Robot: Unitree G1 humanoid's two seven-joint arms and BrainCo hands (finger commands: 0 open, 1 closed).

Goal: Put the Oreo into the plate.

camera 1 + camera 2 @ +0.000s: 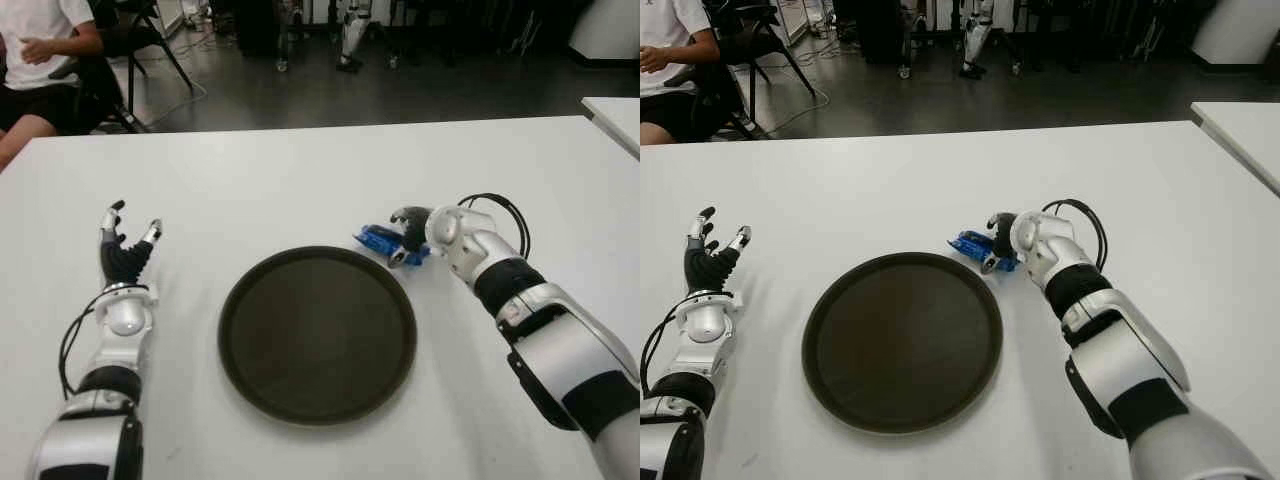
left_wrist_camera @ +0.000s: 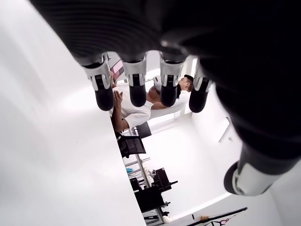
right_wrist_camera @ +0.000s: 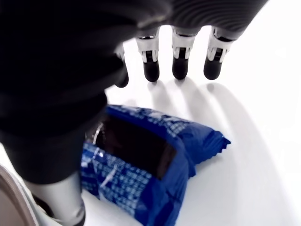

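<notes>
Nearest me, the dark plate [image 1: 317,335] sits empty on the white bench [image 1: 300,190]. Just beyond its far-right rim lies the blue Oreo [image 1: 378,241] packet, long axis running left-right. My right hand [image 1: 412,232] arches over it, fingers extended, not gripping. My left hand [image 1: 125,250], open, shows well left of the plate.

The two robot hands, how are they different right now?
The left hand shows left of the plate, fingers spread, holding nothing. The right hand is over the blue Oreo pack by the plate's far right rim, fingers not closed on it. Both are above the white table.
</notes>
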